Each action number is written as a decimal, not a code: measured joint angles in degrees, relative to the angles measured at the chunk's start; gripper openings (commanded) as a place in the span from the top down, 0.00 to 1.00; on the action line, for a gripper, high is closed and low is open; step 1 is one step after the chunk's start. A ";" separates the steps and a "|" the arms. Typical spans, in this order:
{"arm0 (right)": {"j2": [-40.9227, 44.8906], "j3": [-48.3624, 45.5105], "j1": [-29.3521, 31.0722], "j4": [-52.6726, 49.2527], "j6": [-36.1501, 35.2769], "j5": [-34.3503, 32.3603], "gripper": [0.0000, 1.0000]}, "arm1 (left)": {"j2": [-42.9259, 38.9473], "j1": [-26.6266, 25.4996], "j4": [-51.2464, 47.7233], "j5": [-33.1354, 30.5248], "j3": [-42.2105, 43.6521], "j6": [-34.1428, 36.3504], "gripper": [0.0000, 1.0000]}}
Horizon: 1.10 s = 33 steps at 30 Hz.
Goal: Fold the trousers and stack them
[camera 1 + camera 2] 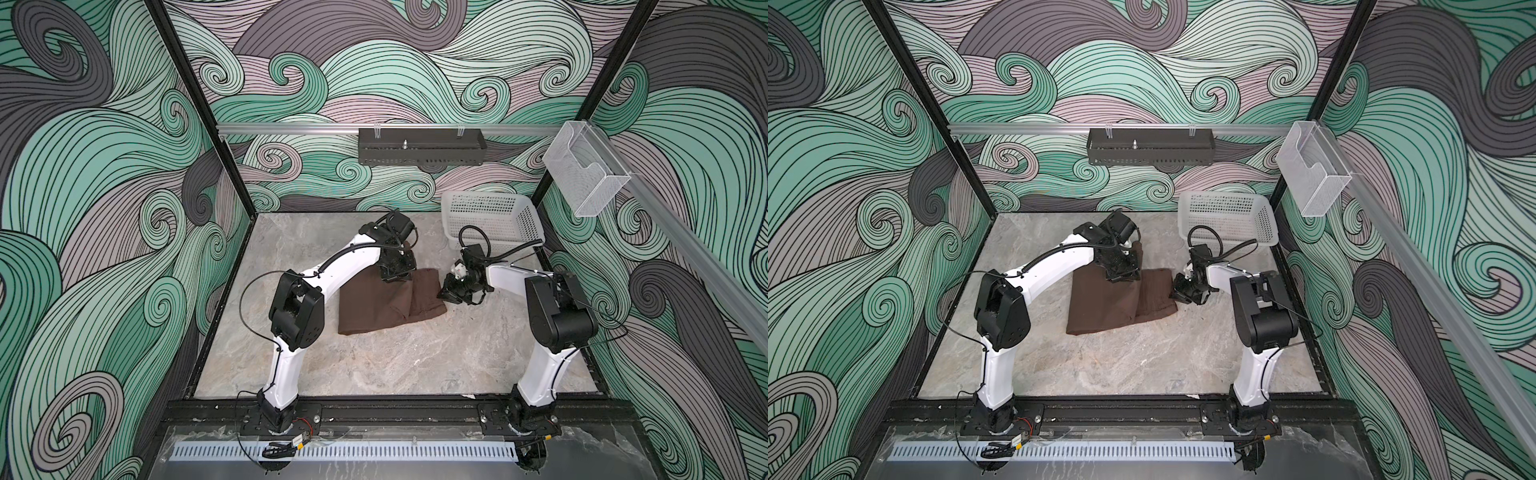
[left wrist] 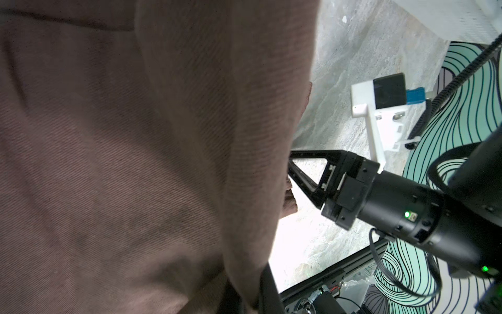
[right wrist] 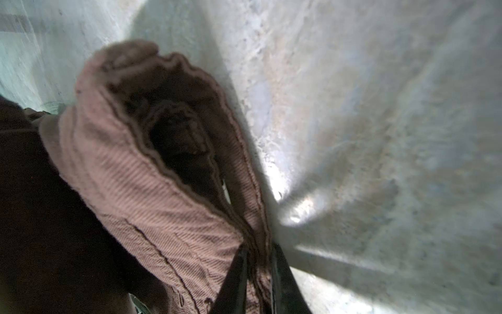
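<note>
The trousers [image 1: 376, 307] lie as a part-folded brown heap near the middle of the tabletop [image 1: 374, 374], a little toward 12 o'clock. The left hand [image 1: 395, 275] sits at the heap's 12 o'clock edge, clenched on a strip of cloth that rises beside it. In its wrist view the fabric hangs right across the lens, which suits a lifted layer. The right hand [image 3: 258, 254] is at the 3 o'clock edge, pinched on the bunched hem layers, low to the stone. The left grip looks meant to carry the raised layer over while the right holds the hem nearly still. The white basket [image 1: 490, 220] stands at 2 o'clock, apart from the cloth, and is probably where the fold gets stacked.
</note>
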State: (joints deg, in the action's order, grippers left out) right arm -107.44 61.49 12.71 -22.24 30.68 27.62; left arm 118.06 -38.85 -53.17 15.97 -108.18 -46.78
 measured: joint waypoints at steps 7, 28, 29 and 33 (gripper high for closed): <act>-0.07 -0.15 0.63 0.42 0.28 0.48 0.83 | 3.93 -0.87 0.35 -0.35 -2.75 -0.55 1.00; -0.17 -0.20 1.92 0.66 1.29 0.96 0.83 | 12.15 -2.95 0.48 -0.15 -11.28 -2.16 1.00; -0.17 -0.20 1.92 0.66 1.29 0.96 0.83 | 12.39 -2.95 0.42 -0.09 -11.72 -2.32 1.00; -0.17 -0.20 1.92 0.66 1.29 0.96 0.84 | 13.35 -2.95 0.70 0.09 -12.90 -2.95 1.00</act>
State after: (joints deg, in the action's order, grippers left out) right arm -107.61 61.30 14.63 -21.58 31.97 28.58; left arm 131.41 -41.80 -52.47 16.05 -121.08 -49.74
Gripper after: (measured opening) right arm 0.165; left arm 0.061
